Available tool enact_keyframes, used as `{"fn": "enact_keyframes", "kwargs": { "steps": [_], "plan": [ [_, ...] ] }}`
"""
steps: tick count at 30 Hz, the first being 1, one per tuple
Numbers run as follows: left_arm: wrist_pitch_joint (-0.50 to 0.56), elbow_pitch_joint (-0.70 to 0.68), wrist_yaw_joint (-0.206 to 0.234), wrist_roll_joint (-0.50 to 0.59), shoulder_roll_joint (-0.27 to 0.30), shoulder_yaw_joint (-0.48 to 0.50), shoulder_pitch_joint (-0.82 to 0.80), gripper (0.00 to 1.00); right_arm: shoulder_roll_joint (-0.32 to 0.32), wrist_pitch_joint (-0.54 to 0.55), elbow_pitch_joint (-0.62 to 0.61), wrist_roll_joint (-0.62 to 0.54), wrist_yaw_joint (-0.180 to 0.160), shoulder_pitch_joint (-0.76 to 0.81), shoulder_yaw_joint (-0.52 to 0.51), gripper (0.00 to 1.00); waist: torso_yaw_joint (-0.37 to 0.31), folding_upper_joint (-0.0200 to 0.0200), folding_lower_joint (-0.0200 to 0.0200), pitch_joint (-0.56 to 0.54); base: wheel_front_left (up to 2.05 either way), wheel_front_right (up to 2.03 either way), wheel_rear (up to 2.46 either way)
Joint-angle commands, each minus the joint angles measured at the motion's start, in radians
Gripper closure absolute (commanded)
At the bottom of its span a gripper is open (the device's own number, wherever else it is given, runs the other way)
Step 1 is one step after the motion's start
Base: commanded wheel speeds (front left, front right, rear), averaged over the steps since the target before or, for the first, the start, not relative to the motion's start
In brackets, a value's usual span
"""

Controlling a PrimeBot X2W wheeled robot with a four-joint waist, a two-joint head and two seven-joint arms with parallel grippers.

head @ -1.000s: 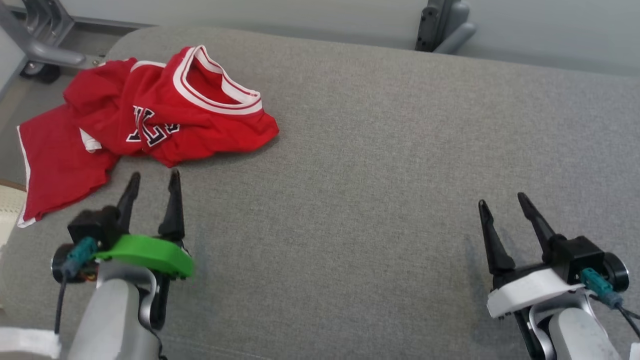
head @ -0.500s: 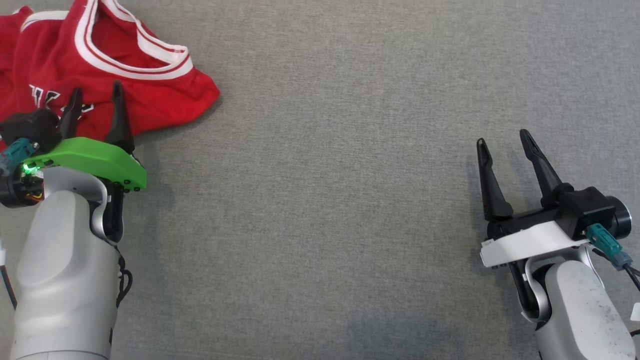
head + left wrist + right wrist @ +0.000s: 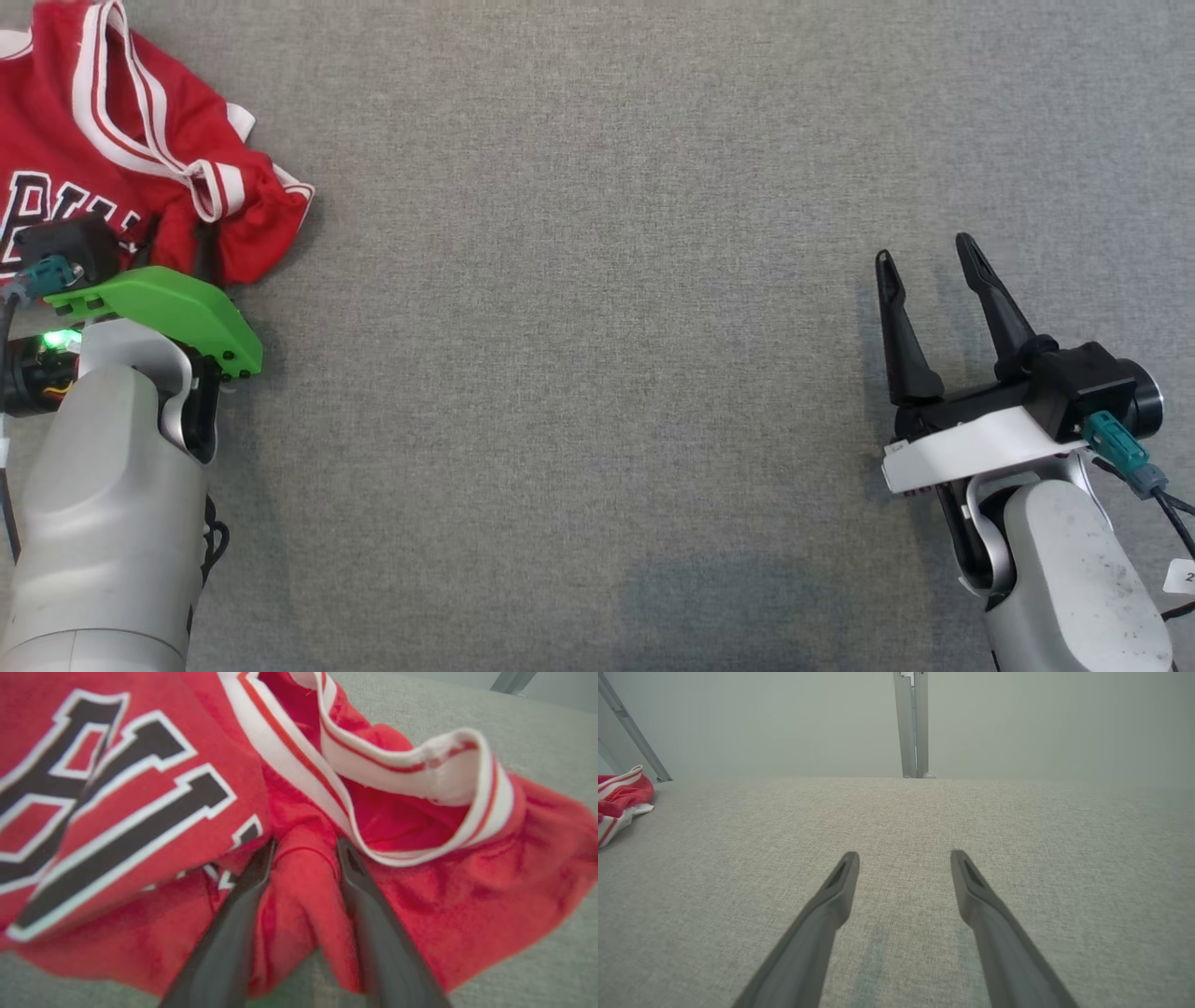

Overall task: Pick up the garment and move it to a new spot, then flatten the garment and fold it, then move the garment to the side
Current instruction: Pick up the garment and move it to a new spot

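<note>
The garment (image 3: 84,159) is a red jersey with white-striped trim and black lettering, crumpled at the far left of the grey fabric surface (image 3: 597,327). My left gripper (image 3: 173,245) has its fingertips pushed into the jersey's near edge. In the left wrist view its jaws (image 3: 303,847) stand apart on either side of a raised fold of the garment (image 3: 140,788), just below the collar trim. My right gripper (image 3: 922,249) hovers open over bare surface at the right, with nothing between its fingers (image 3: 903,855). An edge of the garment (image 3: 621,793) shows far to its left.
A wide stretch of grey surface lies between the two arms. Beyond the far edge of the surface, the right wrist view shows a pale wall with an upright metal post (image 3: 911,723) and a slanted metal strut (image 3: 630,728).
The head camera has tilted down. My left gripper has pushed forward into the jersey and its jaws have begun to narrow around a fold; the collar has bunched up. The right gripper has moved a little and lower.
</note>
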Motion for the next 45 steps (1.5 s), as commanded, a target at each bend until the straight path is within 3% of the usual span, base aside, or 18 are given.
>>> {"fn": "enact_keyframes", "kwargs": {
  "steps": [1, 8, 15, 21, 31, 36, 39, 45],
  "plan": [
    [-0.005, 0.025, -0.008, -0.003, 0.0, -0.014, 0.016, 1.0, 0.0, -0.003, 0.003, 0.001, 0.0, 0.003, -0.001, 0.0, -0.012, -0.0001, 0.0, -0.023, 0.0, 0.0, 0.0],
    [-0.069, 0.009, -0.016, -0.024, 0.001, -0.051, 0.059, 1.0, 0.009, -0.003, 0.012, 0.004, 0.0, 0.049, -0.015, 0.0, -0.022, -0.0001, 0.0, -0.097, 0.0, 0.0, 0.0],
    [-0.119, -0.12, -0.016, -0.055, -0.036, -0.079, 0.104, 1.0, 0.02, -0.003, 0.023, 0.012, 0.0, 0.1, -0.016, 0.0, -0.029, -0.0001, 0.0, -0.179, 0.0, 0.0, 0.0],
    [-0.075, -0.363, -0.017, -0.086, -0.074, -0.19, 0.19, 1.0, 0.027, -0.003, 0.034, 0.024, 0.0, 0.142, 0.006, 0.0, -0.057, -0.0001, 0.0, -0.251, 0.0, 0.0, 0.0],
    [0.138, -0.908, -0.006, -0.103, -0.111, -0.378, 0.383, 1.0, 0.031, -0.003, 0.038, 0.037, 0.0, 0.172, 0.016, 0.0, -0.161, -0.0001, 0.0, -0.314, 0.0, 0.0, 0.0],
    [0.225, -1.093, 0.012, -0.109, -0.126, -0.462, 0.445, 1.0, 0.032, -0.003, 0.044, 0.049, 0.0, 0.188, 0.022, 0.0, -0.225, -0.0001, 0.0, -0.334, 0.0, 0.0, 0.0],
    [0.251, -1.123, 0.031, -0.112, -0.134, -0.488, 0.461, 1.0, 0.032, -0.003, 0.046, 0.058, 0.0, 0.201, 0.028, 0.0, -0.261, -0.0001, 0.0, -0.341, 0.0, 0.0, 0.0],
    [0.258, -0.994, 0.052, -0.111, -0.132, -0.499, 0.462, 1.0, 0.032, -0.003, 0.04, 0.07, 0.0, 0.218, 0.016, 0.0, -0.312, -0.0001, 0.0, -0.341, 0.0, 0.0, 0.0]
  ]
}}
